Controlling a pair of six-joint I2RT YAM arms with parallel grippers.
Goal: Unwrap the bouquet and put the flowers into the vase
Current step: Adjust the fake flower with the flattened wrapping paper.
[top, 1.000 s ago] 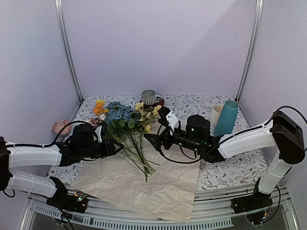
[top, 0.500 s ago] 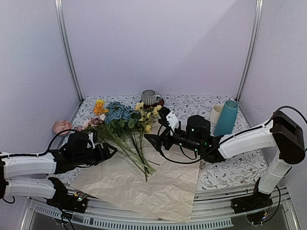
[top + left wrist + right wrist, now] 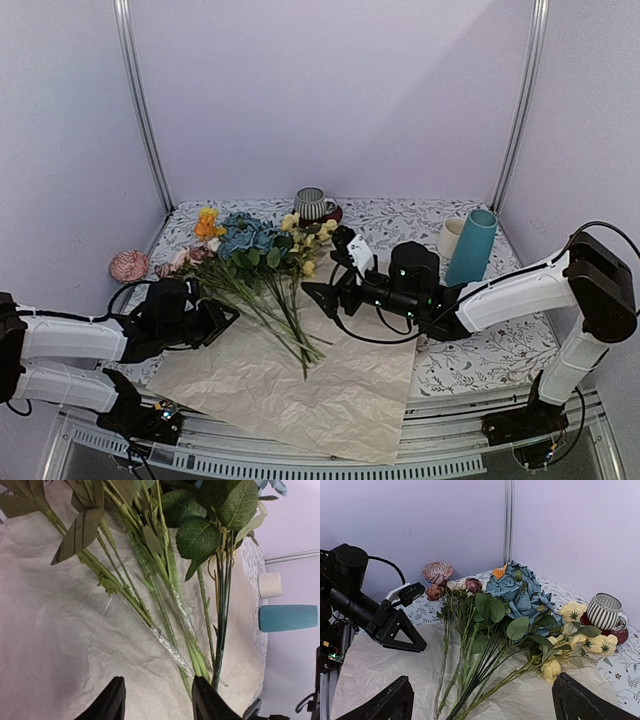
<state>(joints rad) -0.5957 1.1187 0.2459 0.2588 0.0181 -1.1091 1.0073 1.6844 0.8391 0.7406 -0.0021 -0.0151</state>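
The bouquet lies unwrapped: its flowers (image 3: 255, 250) rest loose on the flattened peach paper (image 3: 290, 385), heads toward the back left, stems (image 3: 292, 325) fanning toward the middle. My left gripper (image 3: 222, 318) hovers low over the paper just left of the stems. In the left wrist view this gripper (image 3: 157, 702) is open, with bare paper between the fingers and the stem ends (image 3: 200, 662) by the right one. My right gripper (image 3: 318, 294) stands wide open at the stems' right side; in its own view the gripper (image 3: 485, 707) has stems (image 3: 470, 680) below it. The teal vase (image 3: 470, 247) stands upright at the right.
A cream mug (image 3: 450, 238) stands beside the vase. A striped cup (image 3: 312, 203) on a dark red coaster sits at the back. A pink patterned ball (image 3: 128, 265) lies at the far left edge. The paper overhangs the near table edge.
My left gripper has pulled back left and lower from the stems, its jaws narrowing. The pink-headed flowers have slid a little left. The right arm has not moved.
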